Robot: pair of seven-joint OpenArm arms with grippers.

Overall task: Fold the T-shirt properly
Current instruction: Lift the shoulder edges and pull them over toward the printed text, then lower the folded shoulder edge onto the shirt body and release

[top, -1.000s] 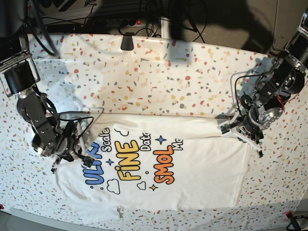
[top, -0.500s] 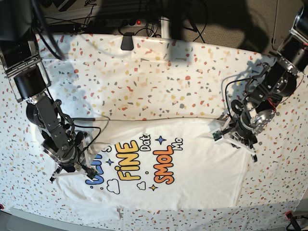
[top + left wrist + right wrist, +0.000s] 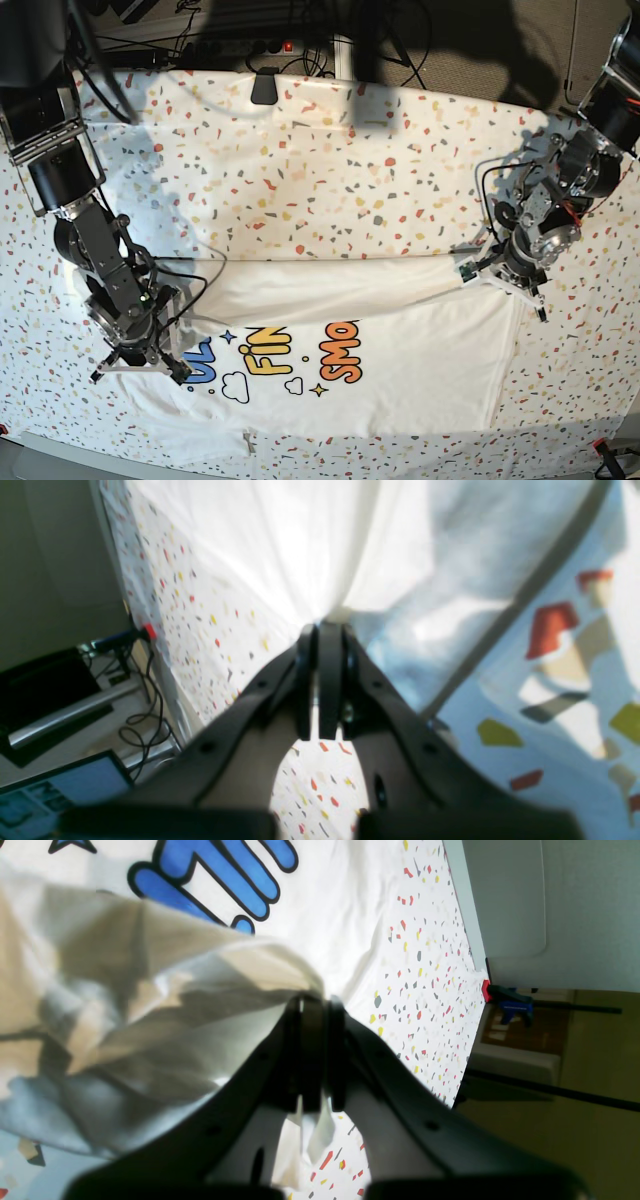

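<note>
The white T-shirt [image 3: 400, 370] lies print-up on the near half of the table. Its far part is folded toward the front as a plain white band [image 3: 330, 290] that covers the top of the print; only the lower letters [image 3: 270, 362] show. My left gripper [image 3: 470, 272], on the right of the base view, is shut on the shirt's fabric [image 3: 300, 540], with its jaws [image 3: 320, 630] pinched on a bunched edge. My right gripper [image 3: 140, 365], on the left of the base view, is shut on a lifted fold of the shirt [image 3: 150, 990], jaws closed [image 3: 315, 1005], beside the blue letters [image 3: 220, 870].
The speckled table covering [image 3: 350, 170] lies under everything. A black clamp [image 3: 264, 88] sits at the back edge and a red-tipped clamp [image 3: 600, 445] at the front right corner. Cables and a power strip [image 3: 240, 45] lie behind the table. The front table edge is close to the shirt's hem.
Both grippers have carried the shirt's far edge toward the front. The right gripper has moved down the left side, and the folded band now covers the upper lines of the print.
</note>
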